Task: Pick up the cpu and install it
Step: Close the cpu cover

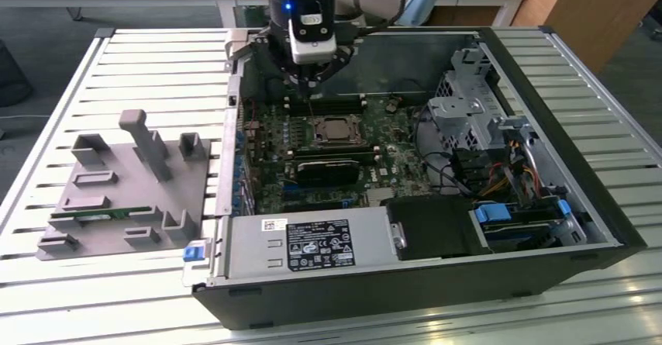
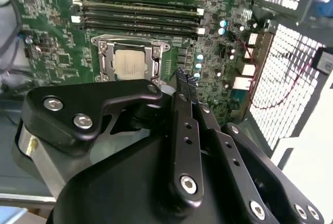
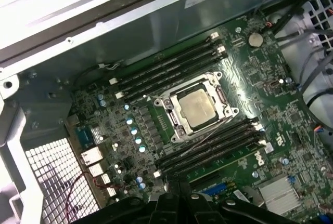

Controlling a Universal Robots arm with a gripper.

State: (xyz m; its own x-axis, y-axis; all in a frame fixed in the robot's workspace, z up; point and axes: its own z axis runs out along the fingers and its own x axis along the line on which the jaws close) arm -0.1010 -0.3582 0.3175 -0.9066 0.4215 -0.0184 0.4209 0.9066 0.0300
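The cpu [image 1: 333, 130] is a small square chip with a dull silver top. It lies flat in the metal-framed socket on the green motherboard [image 1: 271, 167] inside the open computer case. Both wrist views show the cpu [image 2: 130, 63] [image 3: 197, 107] sitting inside the socket frame. My gripper [image 1: 308, 89] hangs over the far part of the board, above and just beyond the cpu, apart from it. Its black fingers [image 2: 179, 99] meet at the tips, shut on nothing. In the first wrist view the gripper [image 3: 174, 181] is short of the memory slots.
A grey plastic fixture [image 1: 124, 190] stands on the slatted table at the exterior view's left, with a green memory stick [image 1: 98, 213] lying on it. Inside the case are a black finned block [image 1: 325, 170], a power supply [image 1: 310, 244] and a drive cage [image 1: 466, 105].
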